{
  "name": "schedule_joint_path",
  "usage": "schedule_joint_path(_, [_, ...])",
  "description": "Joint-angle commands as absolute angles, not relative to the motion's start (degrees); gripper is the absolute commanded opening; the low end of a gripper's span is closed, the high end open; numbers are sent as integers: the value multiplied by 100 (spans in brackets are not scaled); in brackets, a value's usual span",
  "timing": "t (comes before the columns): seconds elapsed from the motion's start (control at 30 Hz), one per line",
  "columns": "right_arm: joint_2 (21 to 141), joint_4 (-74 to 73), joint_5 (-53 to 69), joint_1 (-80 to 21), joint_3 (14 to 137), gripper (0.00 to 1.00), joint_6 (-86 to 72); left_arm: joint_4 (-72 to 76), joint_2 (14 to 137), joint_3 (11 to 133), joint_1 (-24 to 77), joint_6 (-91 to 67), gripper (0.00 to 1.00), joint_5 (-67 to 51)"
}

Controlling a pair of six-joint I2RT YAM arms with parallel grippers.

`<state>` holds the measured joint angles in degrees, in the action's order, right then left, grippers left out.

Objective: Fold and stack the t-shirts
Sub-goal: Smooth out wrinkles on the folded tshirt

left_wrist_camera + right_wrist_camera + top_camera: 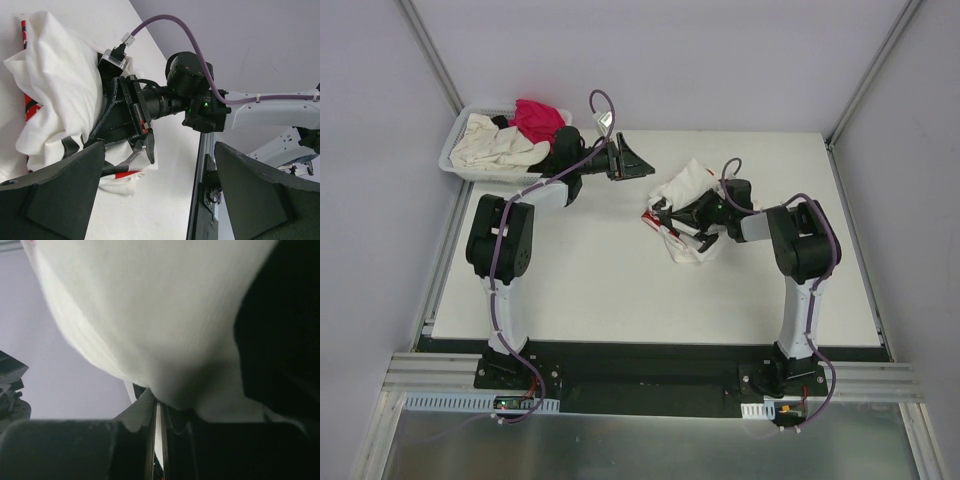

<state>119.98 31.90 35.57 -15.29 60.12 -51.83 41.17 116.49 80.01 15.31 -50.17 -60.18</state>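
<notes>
A white bench (620, 290) sat inside plain grey walls (650, 60) — metal posts (426, 48) in the back corners, a metal rail (430, 378) along its near edge — under even, soft light.

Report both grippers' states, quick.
Left gripper: open, holding nothing.
Right gripper: jaws shut on the white printed t-shirt.
</notes>
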Motion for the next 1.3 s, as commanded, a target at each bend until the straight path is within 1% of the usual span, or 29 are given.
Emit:
schedule_joint_path(0.0, [12269,3928,3489,-1450,5950,9,-5449,4316,11250,7981,1512,-4852,89,-6275])
schedule_joint_path(0.13, [12165,4385,3673,-1442,5827,9,-5809,4333,11215,7937,1512,-4825,89,-6267])
schedule_joint_path(0.2, [12033,4447,3761,-1406,5984,9,-5932,4351,11215,7937,1512,-4843,89,-6275])
schedule_joint_path(0.4, [11733,4008,3911,-1178,6784,10,-5898,4377,11171,7884,1512,-4834,89,-6214])
schedule_joint_path(0.57, [12145,3595,3885,-1038,7365,10,-5616,4394,11311,7998,1521,-4913,89,-6187])
schedule_joint_path(0.7, [12681,3937,3885,-1002,7120,10,-5783,4430,11382,8016,1529,-4922,89,-6179])
schedule_joint_path(0.83, [12876,4087,3753,-984,6751,10,-5705,4430,11443,8051,1529,-4939,89,-6196])
schedule_joint_path(1.0, [13043,4166,3726,-897,6732,10,-5704,4561,11391,7893,1529,-4966,89,-6231])
schedule_joint_path(1.27, [12289,4052,3797,-817,6969,10,-5731,4667,11197,7708,1529,-4966,89,-6249])
